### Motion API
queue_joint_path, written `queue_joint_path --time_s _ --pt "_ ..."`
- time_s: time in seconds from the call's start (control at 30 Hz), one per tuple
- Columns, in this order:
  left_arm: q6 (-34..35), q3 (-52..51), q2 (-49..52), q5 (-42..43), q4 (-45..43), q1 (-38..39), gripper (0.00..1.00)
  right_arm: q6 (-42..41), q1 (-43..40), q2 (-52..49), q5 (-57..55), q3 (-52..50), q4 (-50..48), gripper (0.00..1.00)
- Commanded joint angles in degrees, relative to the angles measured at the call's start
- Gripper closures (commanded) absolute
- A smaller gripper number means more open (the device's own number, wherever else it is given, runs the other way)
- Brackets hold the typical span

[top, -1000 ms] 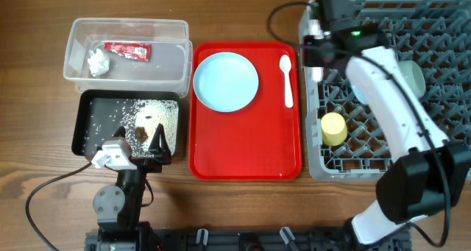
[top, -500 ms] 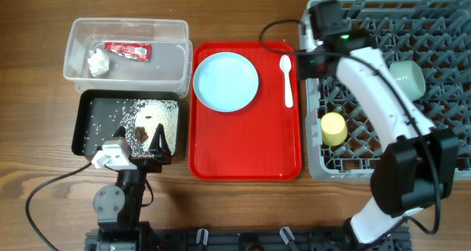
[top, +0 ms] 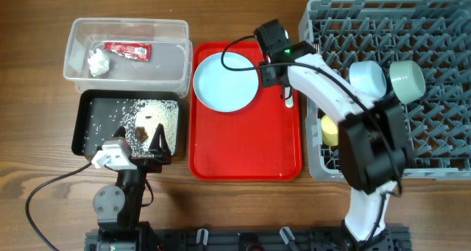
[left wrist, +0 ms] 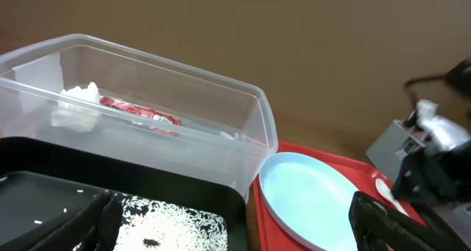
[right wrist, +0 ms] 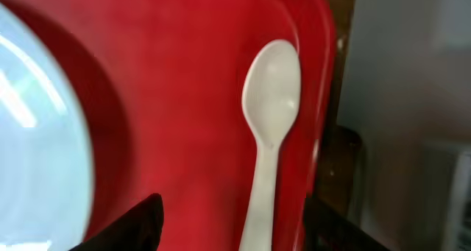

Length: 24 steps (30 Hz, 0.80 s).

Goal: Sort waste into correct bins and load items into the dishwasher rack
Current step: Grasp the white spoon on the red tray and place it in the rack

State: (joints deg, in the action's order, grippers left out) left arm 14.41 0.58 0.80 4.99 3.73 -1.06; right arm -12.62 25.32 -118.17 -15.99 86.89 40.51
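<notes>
far left, the clear tub holds the red wrapper and the crumpled tissue; both count as sorted. just in front of it, the black tub carries the rice grains and brown bits, so the waste part of the task appears complete. the left gripper hangs at the near edge of the black tub, fingers spread and holding nothing. centre: the red tray bears two items not yet loaded, the light blue plate and, along the tray's right side, the white spoon. the right gripper hovers over the spoon's handle, fingers released and set either side of it with no contact evident; judged step in hand is picking up the spoon. right: the dishwasher rack already contains the yellow cup, the light blue bowl and the mint green bowl. the fork cannot be made out in any view. outstanding: spoon and plate to the rack.
</notes>
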Motion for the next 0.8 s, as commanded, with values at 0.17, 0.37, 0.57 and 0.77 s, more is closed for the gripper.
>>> queue_joint_path --time_s 0.17,0.37,0.57,0.77 --pt "-0.5 -0.3 -0.4 -0.1 0.3 0.2 0.00 -0.9 0.1 -8.0 0.7 0.3 -2.5 0.43" --pt "-0.5 -0.3 -0.4 -0.1 0.3 0.2 0.00 -1.1 0.1 -9.3 4.6 0.4 1.2 0.74" --pt "-0.5 -0.3 -0.4 -0.1 0.3 0.2 0.00 -0.9 0.2 -8.2 4.8 0.4 4.3 0.94" --pt "-0.5 -0.3 -0.4 -0.1 0.3 0.2 0.00 -1.0 0.1 3.2 6.9 0.5 6.2 0.96"
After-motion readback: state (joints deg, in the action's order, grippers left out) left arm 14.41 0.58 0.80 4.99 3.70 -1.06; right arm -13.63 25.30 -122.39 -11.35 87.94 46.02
